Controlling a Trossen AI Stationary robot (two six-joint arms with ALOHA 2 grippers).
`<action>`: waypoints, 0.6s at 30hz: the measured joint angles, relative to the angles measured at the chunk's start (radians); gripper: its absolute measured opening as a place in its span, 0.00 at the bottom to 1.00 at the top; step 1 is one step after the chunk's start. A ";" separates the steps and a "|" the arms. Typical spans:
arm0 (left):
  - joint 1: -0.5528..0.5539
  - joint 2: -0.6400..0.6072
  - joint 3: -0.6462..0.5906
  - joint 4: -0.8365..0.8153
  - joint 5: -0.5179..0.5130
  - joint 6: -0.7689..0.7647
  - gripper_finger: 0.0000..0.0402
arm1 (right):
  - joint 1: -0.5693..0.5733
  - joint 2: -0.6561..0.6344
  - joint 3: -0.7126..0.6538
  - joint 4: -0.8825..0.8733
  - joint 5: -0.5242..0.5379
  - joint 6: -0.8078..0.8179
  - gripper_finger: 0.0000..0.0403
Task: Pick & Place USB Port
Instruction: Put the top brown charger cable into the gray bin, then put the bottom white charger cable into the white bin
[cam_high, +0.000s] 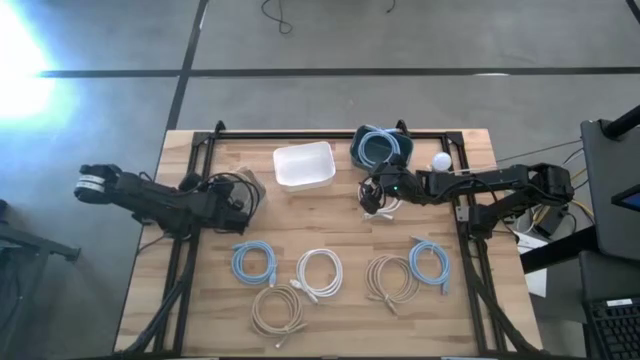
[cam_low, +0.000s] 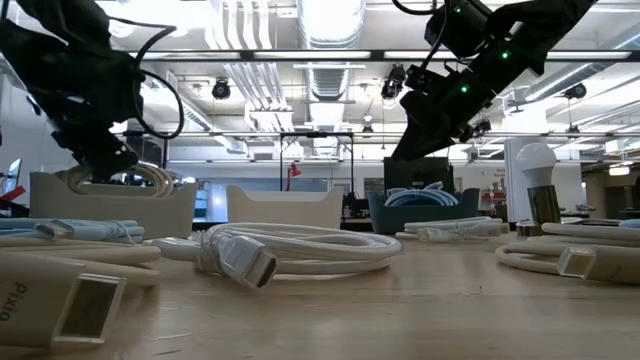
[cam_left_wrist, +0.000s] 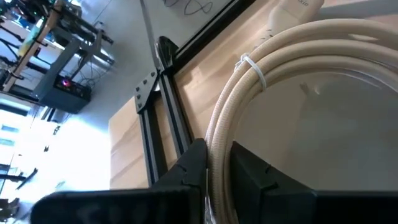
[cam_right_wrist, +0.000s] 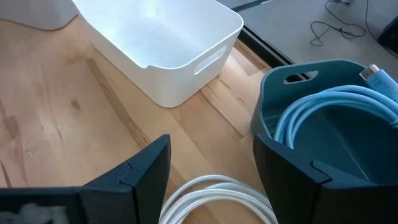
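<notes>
My left gripper (cam_high: 243, 192) is shut on a beige USB cable coil (cam_left_wrist: 261, 68), bound with a white tie, and reaches down into a beige bin (cam_low: 110, 205) at the table's left. My right gripper (cam_right_wrist: 211, 149) is open and hangs above a white cable coil (cam_right_wrist: 217, 196) that lies on the table in front of the blue bin (cam_right_wrist: 323, 124). The blue bin holds a light blue cable (cam_high: 382, 146). A white bin (cam_high: 305, 165) stands between the two grippers. My left gripper pinches several strands of the beige coil (cam_left_wrist: 219, 140) between its two fingers (cam_left_wrist: 193, 165), which lie across the strands. The rest of the coil curves away over the bin's inside. In the low view the gripper comes down from above into the bin.
Several coiled cables lie on the near half of the table: blue (cam_high: 253, 262), white (cam_high: 320, 272), beige (cam_high: 277, 312), beige (cam_high: 392, 277) and blue (cam_high: 428, 262). A white bulb (cam_high: 441, 160) stands by the blue bin. A black frame (cam_high: 330, 132) runs along the table's far edge.
</notes>
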 joint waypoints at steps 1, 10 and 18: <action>0.000 0.000 0.002 0.000 0.002 -0.003 0.14 | 0.000 0.000 0.000 0.000 0.000 0.000 0.56; 0.000 0.000 0.023 0.001 0.021 -0.040 0.31 | 0.000 0.000 0.000 0.000 0.000 0.000 0.56; 0.000 0.000 0.148 0.001 0.020 0.044 0.40 | 0.000 0.000 0.000 0.000 -0.017 0.000 0.56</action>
